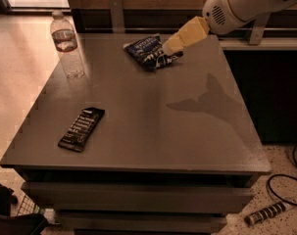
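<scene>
My gripper (168, 48) reaches in from the upper right on a white arm, its cream-coloured end over the right edge of a dark blue chip bag (147, 52) lying at the back of the grey table (187, 131). The bag is the thing nearest to it; whether they touch I cannot tell. A clear water bottle (66, 45) stands upright at the table's back left. A black snack bar (81, 129) lies flat near the front left edge.
The arm's shadow falls on the table right of centre. A dark counter runs along the right side. On the floor lie a black cable (285, 180) and a ribbed cylinder (265, 213) at lower right, and a dark object (11, 214) at lower left.
</scene>
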You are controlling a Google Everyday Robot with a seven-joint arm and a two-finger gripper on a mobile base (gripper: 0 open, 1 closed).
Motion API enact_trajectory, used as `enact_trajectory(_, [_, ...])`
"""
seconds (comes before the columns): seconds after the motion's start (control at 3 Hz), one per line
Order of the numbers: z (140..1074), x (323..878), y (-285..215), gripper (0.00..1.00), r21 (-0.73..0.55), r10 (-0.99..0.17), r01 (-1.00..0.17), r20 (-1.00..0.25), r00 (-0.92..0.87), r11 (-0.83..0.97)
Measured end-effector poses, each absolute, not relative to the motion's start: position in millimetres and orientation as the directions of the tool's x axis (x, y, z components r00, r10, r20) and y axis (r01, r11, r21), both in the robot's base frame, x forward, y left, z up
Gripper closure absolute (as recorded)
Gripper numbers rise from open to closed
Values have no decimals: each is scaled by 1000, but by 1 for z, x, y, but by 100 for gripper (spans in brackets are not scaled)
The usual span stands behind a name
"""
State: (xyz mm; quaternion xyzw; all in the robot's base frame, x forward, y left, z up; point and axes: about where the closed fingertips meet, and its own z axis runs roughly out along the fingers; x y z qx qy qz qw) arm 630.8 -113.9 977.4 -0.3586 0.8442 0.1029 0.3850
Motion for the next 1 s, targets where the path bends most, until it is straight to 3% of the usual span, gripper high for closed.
enact_trajectory(0.67, [918,734,-140,0,-100,-425,-614,-807,-410,783])
enact_trajectory(1.0, [900,769,-122,0,-77,-410,-654,-831,-375,753])
